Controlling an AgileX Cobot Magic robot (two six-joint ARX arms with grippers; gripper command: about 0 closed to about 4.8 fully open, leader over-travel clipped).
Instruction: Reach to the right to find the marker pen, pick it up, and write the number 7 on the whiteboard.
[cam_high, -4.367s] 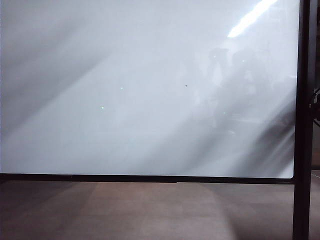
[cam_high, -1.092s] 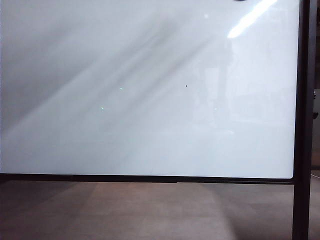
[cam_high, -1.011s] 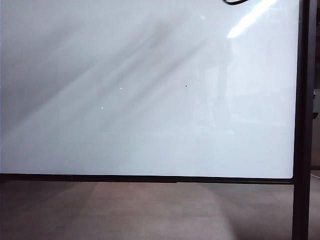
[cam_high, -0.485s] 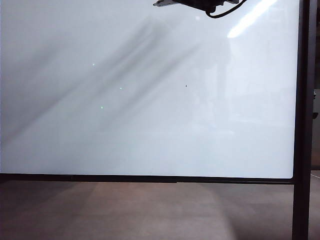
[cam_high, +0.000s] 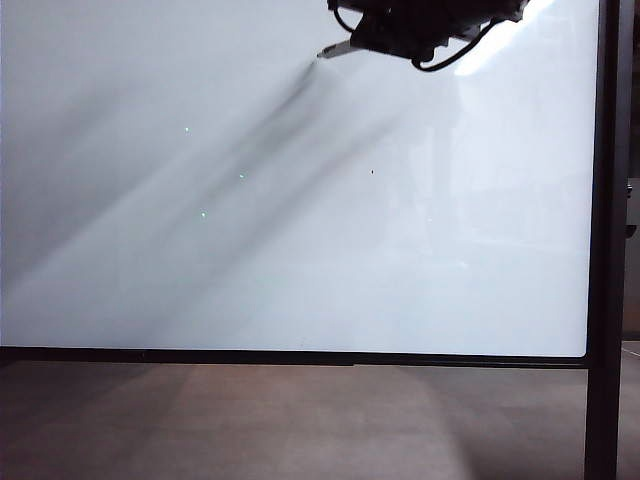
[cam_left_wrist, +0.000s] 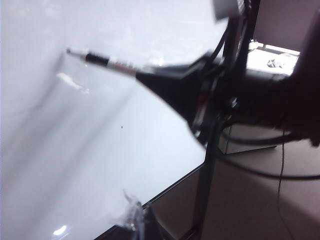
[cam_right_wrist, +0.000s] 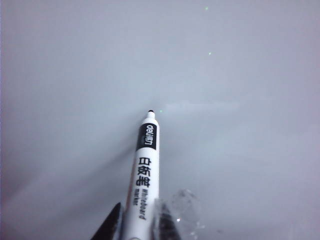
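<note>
The whiteboard (cam_high: 250, 250) fills the exterior view, glossy white with a thin black frame. My right gripper (cam_high: 355, 45) hangs at its top, right of centre, shut on the marker pen (cam_high: 335, 49), whose tip points left at the board. In the right wrist view the marker pen (cam_right_wrist: 146, 170) is a white barrel with a black band, clamped by my right gripper (cam_right_wrist: 140, 227), its tip at or just off the whiteboard (cam_right_wrist: 240, 75). The left wrist view shows the same marker pen (cam_left_wrist: 107, 61) and right gripper (cam_left_wrist: 145, 77). My left gripper (cam_left_wrist: 139, 214) sits blurred near the board's lower edge, fingers together. The number 7 is not yet written.
A black upright post (cam_high: 605, 250) runs down the board's right side, with the bottom frame (cam_high: 300, 357) over a brown floor (cam_high: 300, 420). A tiny black speck (cam_high: 372, 171) marks the board. Cables (cam_left_wrist: 280, 172) trail from the right arm.
My right gripper has come in at the top edge of the exterior view with the marker pen. Its shadow on the board has drawn in toward the tip.
</note>
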